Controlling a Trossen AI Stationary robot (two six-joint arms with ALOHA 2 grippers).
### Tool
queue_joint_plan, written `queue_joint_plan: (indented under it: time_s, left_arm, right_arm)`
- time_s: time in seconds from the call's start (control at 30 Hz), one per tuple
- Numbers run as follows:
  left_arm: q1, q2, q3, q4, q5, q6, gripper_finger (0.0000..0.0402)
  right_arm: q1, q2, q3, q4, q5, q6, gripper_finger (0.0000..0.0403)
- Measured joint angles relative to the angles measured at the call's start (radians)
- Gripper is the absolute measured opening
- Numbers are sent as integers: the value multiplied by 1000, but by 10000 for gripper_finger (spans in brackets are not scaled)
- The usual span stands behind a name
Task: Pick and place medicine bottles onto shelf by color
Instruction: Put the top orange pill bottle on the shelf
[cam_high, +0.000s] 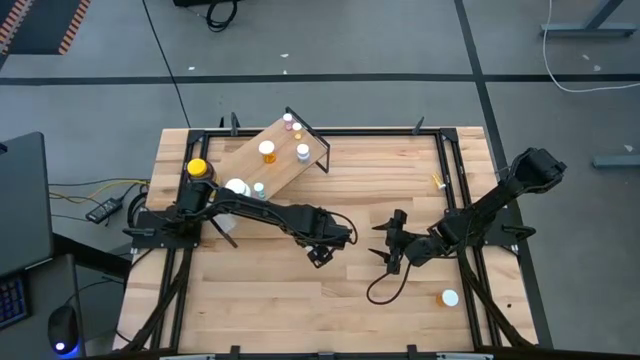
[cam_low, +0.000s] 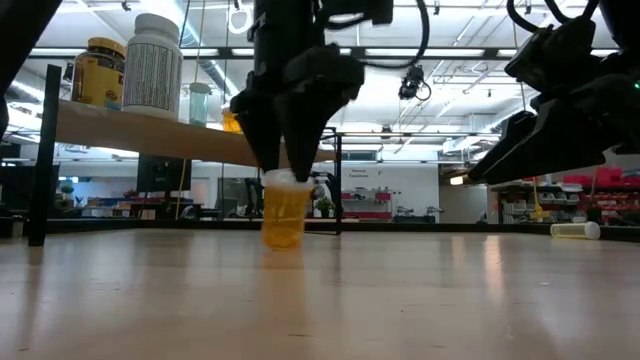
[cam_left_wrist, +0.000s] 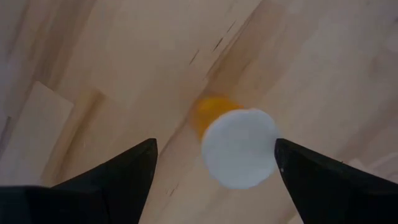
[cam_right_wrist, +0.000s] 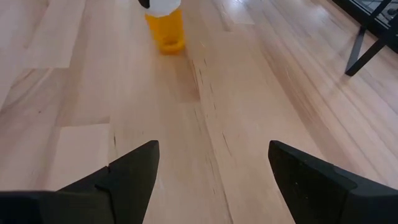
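Orange vial upright – between spread left claw fingers.

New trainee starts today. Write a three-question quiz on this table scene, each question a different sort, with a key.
1. True or false: the left claw is shut on the orange vial.
2. Which arm works over the upright orange vial? A) left B) right
3. Fill in: a second vial lies on the tabletop near the ____ arm's base.

Key
1. False. The fingers stand open either side of its white cap, not touching it in the left wrist view.
2. A. The right claw waits open beside it, holding nothing.
3. Right. The other bottles already stand on the shelf.
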Motion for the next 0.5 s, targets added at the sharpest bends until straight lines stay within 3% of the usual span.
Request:
queue_joint_plan:
  time_s: [0.5]
  left_arm:
    - [5,4,-3,-3,3,5,332]
  right_arm:
    - [0,0,0,-1,0,1,310]
